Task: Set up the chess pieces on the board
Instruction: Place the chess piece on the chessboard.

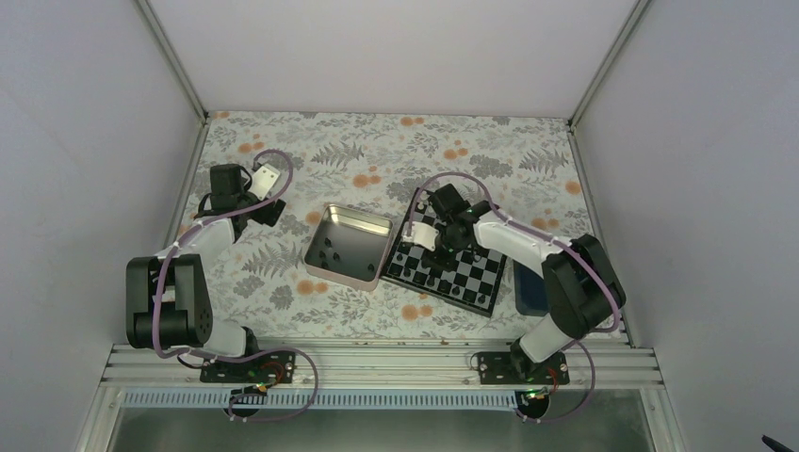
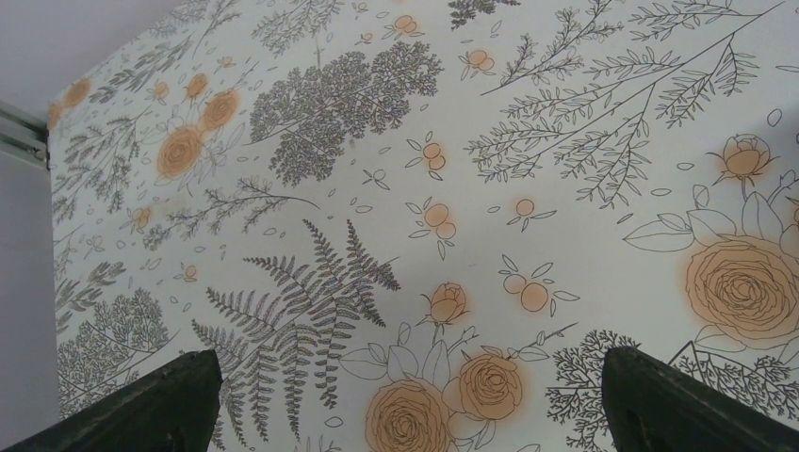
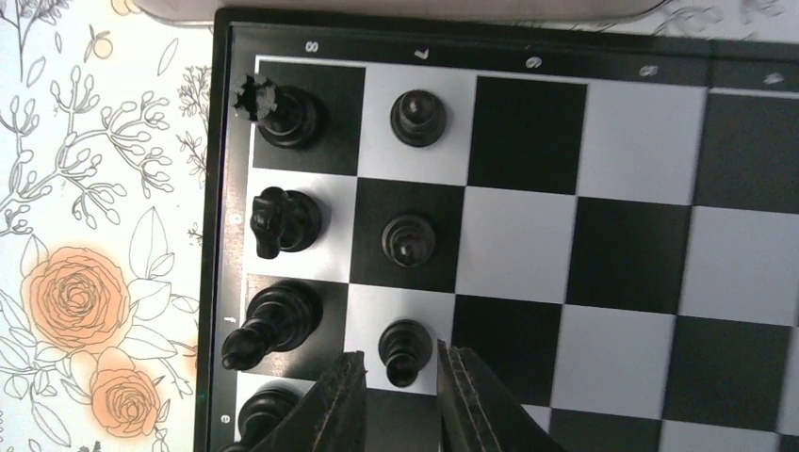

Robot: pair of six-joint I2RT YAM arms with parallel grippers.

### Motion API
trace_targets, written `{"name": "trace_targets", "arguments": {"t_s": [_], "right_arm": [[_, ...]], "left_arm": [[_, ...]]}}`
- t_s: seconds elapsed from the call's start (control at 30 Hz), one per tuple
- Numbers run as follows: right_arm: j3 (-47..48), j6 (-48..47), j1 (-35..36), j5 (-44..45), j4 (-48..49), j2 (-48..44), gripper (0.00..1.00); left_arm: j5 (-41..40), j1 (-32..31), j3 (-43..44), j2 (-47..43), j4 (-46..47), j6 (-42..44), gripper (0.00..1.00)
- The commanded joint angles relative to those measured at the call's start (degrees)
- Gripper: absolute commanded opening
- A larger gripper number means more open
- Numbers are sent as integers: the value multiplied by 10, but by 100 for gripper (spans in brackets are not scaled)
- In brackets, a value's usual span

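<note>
The board (image 1: 485, 273) lies right of centre, with black chess pieces (image 1: 429, 278) along its front side. In the right wrist view a rook (image 3: 283, 111), a knight (image 3: 283, 221) and a bishop (image 3: 269, 320) stand in the edge file. Two pawns (image 3: 417, 116) stand beside them. My right gripper (image 3: 402, 354) straddles a third pawn (image 3: 405, 341) that stands on a white square. Its jaws are slightly apart, with a gap showing on the left side. My left gripper (image 2: 407, 363) hangs wide open over the floral cloth at the far left (image 1: 268, 209), with nothing between its fingers.
A silver tin (image 1: 347, 243) with a few dark pieces (image 1: 330, 252) inside sits just left of the board. A dark blue tray (image 1: 529, 299) lies at the board's right, partly under the right arm. White walls close in three sides.
</note>
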Motion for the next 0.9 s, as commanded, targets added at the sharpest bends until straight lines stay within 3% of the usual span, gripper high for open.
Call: {"name": "trace_targets", "arguments": {"t_s": [0.0,0.13,0.4,0.87], "right_arm": [[35,-2,4,2,-15,-28,22],[57,5,3,22,-8,-37,23],[50,1,-2,47,1,-12,5],[38,-9,-1,23,3,35,7]], "left_arm": [[3,2,8,2,17,3,100],[5,2,6,-1,18,3,100],[7,2,5,-2,20,1,100],[9,2,2,-3,18,2,100]]}}
